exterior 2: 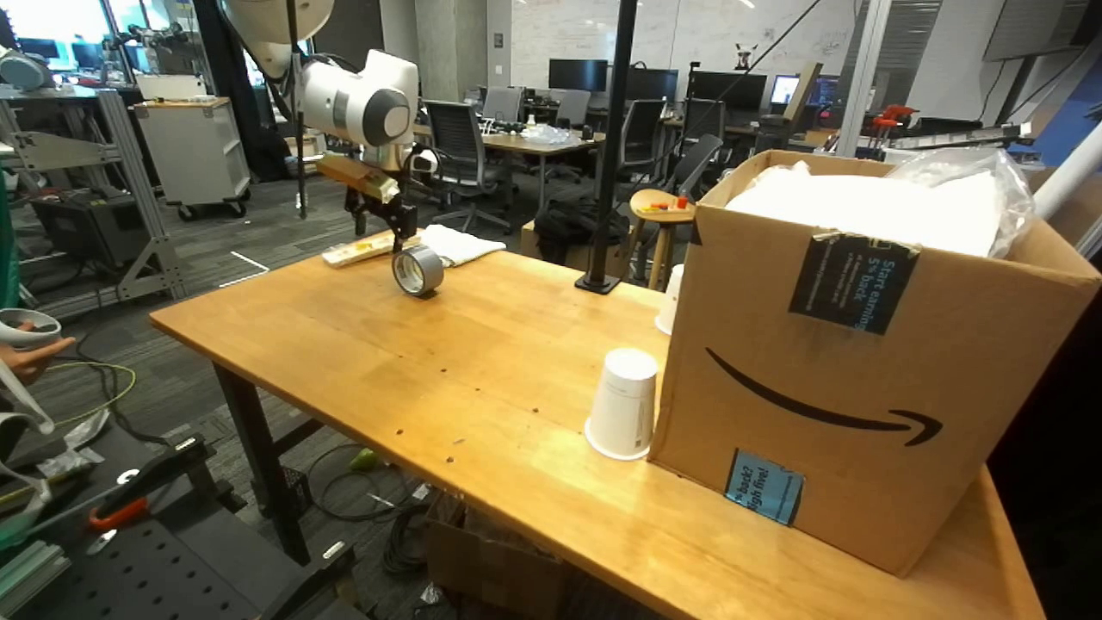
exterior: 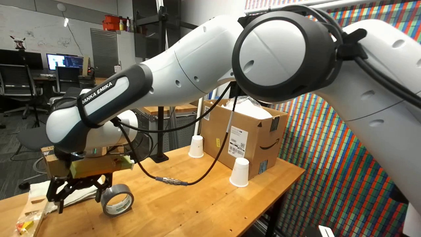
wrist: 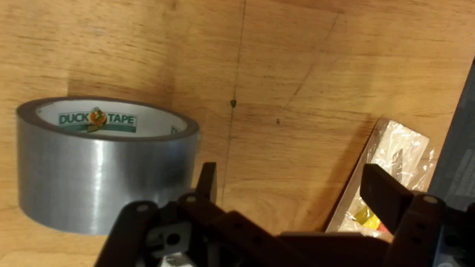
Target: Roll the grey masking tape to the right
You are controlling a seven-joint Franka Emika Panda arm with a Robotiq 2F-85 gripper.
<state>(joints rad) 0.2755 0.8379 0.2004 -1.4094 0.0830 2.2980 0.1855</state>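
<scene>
The grey duct tape point(exterior: 120, 189) stands upright on its round edge on the wooden table, its hollow centre facing sideways in both exterior views. In the wrist view its silver outer side point(wrist: 100, 178) fills the left, with a Duck Tape label inside the ring. Low over the table, my gripper point(exterior: 79, 202) points down with its jaws wide apart and nothing between them. One of its fingers point(wrist: 207, 180) is right beside the roll, outside the ring; whether they touch I cannot tell. From the wrist, the gripper point(wrist: 291, 181) has bare wood showing through the gap.
Beyond the far finger lies a plastic-wrapped board point(wrist: 400, 152) with yellow and red bits. A white cloth point(exterior 2: 461, 245) rests behind the roll. Further along the table are two upturned white cups point(exterior: 196, 147), a large cardboard box point(exterior 2: 775, 362) and a black post point(exterior 2: 611, 172).
</scene>
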